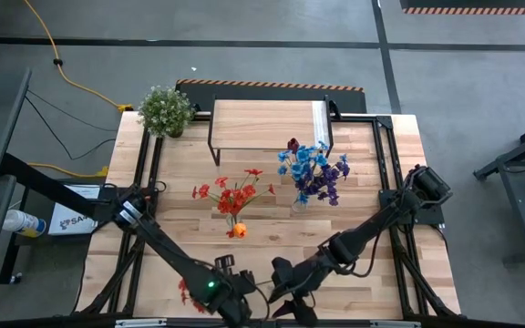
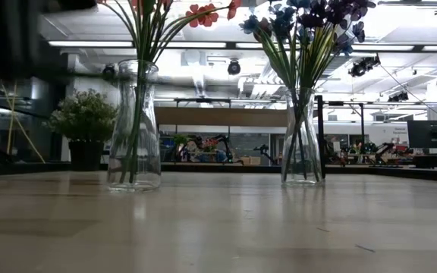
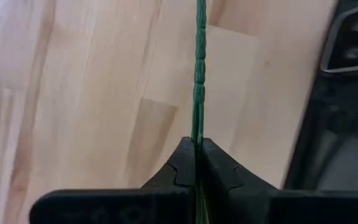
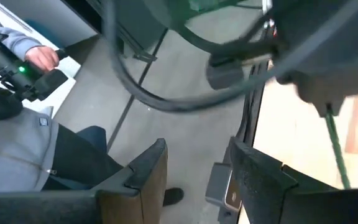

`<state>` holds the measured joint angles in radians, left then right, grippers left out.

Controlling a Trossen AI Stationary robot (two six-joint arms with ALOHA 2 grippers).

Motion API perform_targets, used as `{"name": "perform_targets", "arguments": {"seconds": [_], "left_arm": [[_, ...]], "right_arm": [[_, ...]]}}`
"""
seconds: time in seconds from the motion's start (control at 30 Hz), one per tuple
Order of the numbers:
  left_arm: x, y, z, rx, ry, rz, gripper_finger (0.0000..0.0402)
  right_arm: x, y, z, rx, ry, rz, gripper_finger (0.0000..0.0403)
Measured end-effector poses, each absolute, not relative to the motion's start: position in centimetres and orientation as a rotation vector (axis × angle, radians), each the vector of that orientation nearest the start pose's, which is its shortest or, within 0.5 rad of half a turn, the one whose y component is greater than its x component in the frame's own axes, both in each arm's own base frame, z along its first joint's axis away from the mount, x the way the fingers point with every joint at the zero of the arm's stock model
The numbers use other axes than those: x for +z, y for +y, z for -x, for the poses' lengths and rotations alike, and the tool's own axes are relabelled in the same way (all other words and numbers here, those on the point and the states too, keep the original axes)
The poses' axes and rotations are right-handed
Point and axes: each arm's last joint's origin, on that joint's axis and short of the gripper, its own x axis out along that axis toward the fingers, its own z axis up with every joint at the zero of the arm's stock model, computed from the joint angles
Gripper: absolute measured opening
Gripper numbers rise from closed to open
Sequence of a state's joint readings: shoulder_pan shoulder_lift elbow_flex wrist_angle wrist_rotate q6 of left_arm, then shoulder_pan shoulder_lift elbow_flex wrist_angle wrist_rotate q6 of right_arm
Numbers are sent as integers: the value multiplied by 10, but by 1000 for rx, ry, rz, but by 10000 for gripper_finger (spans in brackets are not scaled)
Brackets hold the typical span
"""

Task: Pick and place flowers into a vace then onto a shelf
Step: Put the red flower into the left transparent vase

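1. The left gripper [image 3: 197, 163], at the high view's bottom centre, is clamped on a green stem [image 3: 198, 74], so the flower can be lifted.
2. The right gripper [image 4: 194, 171] waits beside it, fingers apart and empty.
3. Two vases [image 1: 234, 221] of flowers [image 1: 315, 169] stand mid-frame.
4. The shelf [image 1: 262, 125], upper centre, is bare.

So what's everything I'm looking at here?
Vases: two, clear glass, mid-table.
Red flowers: one bunch, in the left vase; another spray at the near edge, partly under the left arm.
Blue and purple flowers: one bunch, in the right vase.
Orange tulip: one, by the red bunch.
Shelf: one, light wood, far side.
Potted plant: one, green-white, far-left corner.
Person: one, grey sleeve, beside the table.
Left gripper: jaws shut on a green stem, near edge.
Right gripper: jaws open, near edge.
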<state>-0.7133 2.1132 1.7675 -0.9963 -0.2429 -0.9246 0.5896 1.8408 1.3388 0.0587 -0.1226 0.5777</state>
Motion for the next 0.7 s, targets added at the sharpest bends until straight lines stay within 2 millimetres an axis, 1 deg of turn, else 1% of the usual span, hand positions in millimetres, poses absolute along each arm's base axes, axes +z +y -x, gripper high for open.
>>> {"name": "perform_targets", "arguments": {"seconds": [0.2,0.47,0.57,0.7], "left_arm": [[243,-284,-316,204,1254,167,39],[290,-293,-302,184,1241,176,39],[304,-294,-299,171,1227,192,39],[322,-294,-295,151,1220,226,39]], "right_arm": [[255,238,-349,565,592,-448,165],[260,239,-351,597,524,-432,165],[266,238,-349,604,506,-427,165],[281,235,-345,625,448,-413,165]]}}
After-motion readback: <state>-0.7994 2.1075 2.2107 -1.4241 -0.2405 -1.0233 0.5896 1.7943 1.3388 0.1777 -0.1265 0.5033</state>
